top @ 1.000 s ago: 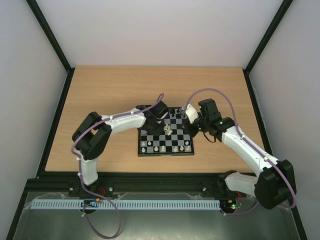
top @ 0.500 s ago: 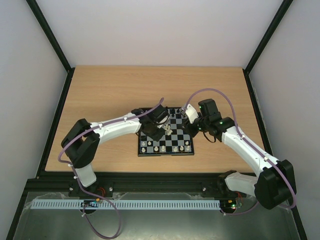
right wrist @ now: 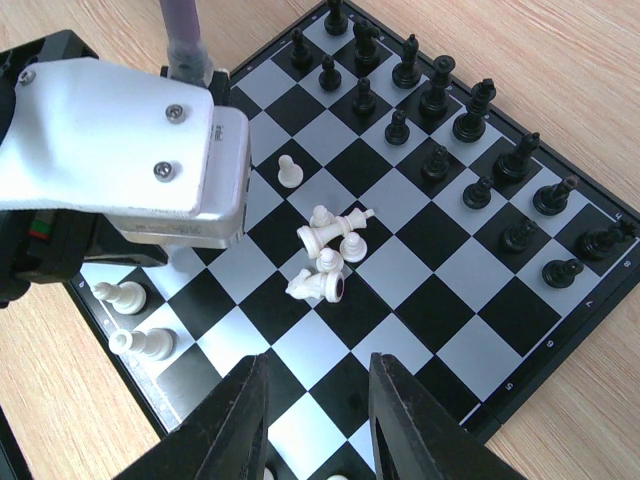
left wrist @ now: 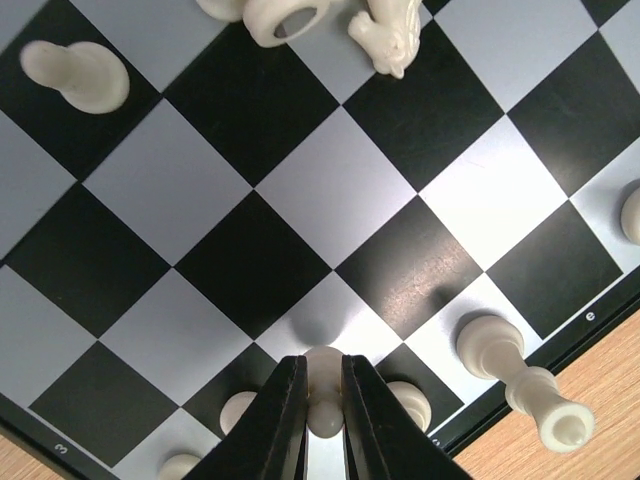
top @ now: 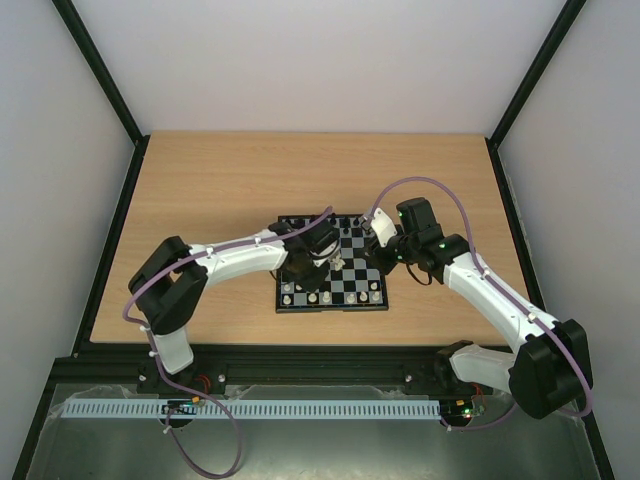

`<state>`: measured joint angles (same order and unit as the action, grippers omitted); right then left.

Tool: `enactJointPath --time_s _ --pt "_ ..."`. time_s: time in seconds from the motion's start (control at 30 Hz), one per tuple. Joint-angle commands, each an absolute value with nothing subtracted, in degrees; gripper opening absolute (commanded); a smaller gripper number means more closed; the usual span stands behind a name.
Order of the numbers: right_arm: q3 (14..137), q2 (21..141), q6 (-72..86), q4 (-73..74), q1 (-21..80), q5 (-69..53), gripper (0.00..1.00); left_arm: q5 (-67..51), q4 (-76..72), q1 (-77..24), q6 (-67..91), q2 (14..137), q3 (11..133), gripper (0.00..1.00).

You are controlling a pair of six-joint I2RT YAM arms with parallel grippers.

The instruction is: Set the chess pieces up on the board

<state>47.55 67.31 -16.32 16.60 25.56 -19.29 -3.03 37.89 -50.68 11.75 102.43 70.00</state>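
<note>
Clamping a white pawn (left wrist: 323,408) between two narrowly closed fingers (left wrist: 283,425), the left end effector (left wrist: 322,372) hangs over the near-left part of the board (right wrist: 440,292), which lies at the middle of the wooden surface (top: 200,190). Whether the pawn's base touches its square cannot be told from the wrist view. Other cream-white pieces stand just beside it along the board's edge, and one taller white piece (left wrist: 525,385) stands upright on its square by the border. At the centre of the board a heap of toppled white pieces (right wrist: 328,252) rests in a tangle, with a lone white pawn (right wrist: 289,172) upright near it. The black pieces (right wrist: 437,112) fill two rows on the far side. The right end effector (right wrist: 318,400) hovers above the board's right side, its fingers (right wrist: 240,425) apart and empty.
</note>
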Motion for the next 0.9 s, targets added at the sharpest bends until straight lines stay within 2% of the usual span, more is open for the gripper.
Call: enactJointPath --time_s 0.0,0.3,0.53,0.87 --pt "47.0 67.4 -17.0 18.8 25.4 -20.2 0.30 -4.3 39.5 -51.3 11.1 104.0 69.4 0.09" --pt "47.0 67.4 -17.1 18.8 25.4 -20.2 0.30 -4.7 39.4 -51.9 11.1 105.2 69.8 0.09" --pt "47.0 67.5 -17.1 18.8 25.4 -20.4 0.30 -3.7 39.4 -51.9 11.5 104.9 70.1 0.19" --pt "47.0 67.6 -17.1 18.9 25.4 -20.4 0.30 -1.2 39.0 -51.8 11.8 101.6 73.8 0.24"
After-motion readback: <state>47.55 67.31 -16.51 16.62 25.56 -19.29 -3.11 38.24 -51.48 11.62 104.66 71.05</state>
